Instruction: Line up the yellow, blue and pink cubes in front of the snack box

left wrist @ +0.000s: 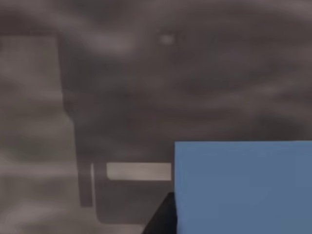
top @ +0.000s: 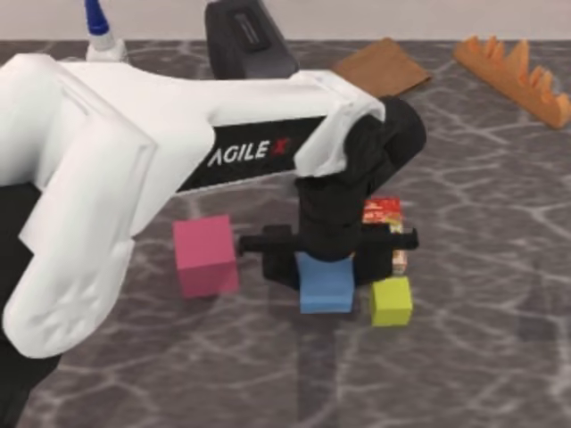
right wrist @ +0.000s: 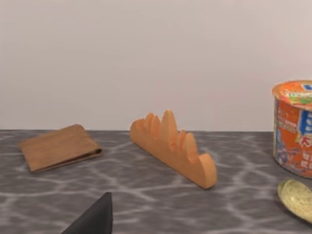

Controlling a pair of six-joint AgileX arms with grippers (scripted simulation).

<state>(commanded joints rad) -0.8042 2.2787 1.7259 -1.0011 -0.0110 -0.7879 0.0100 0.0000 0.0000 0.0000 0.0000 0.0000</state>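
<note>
The left arm's white bulk sprawls across the top view and covers a good part of the bench; its dark wrist hides most of the snack box, of which only a red and orange corner peeps out at the wrist's right; the left hand shows below the wrist, its fingers spread wide; the blue cube sits directly beneath it, its far edge tucked under the black housing; in the left wrist view the blue cube fills the near corner, cut off by the frame.

The yellow cube stands just right of the blue one, a narrow gap between them; the pink cube lies well to the left, apart from both.

The arm reaches in from the left, wrist pointing straight down; the right hand is out of sight, with only a dark tip in its own wrist view, which looks toward a brown wallet and an orange toothed block.
</note>
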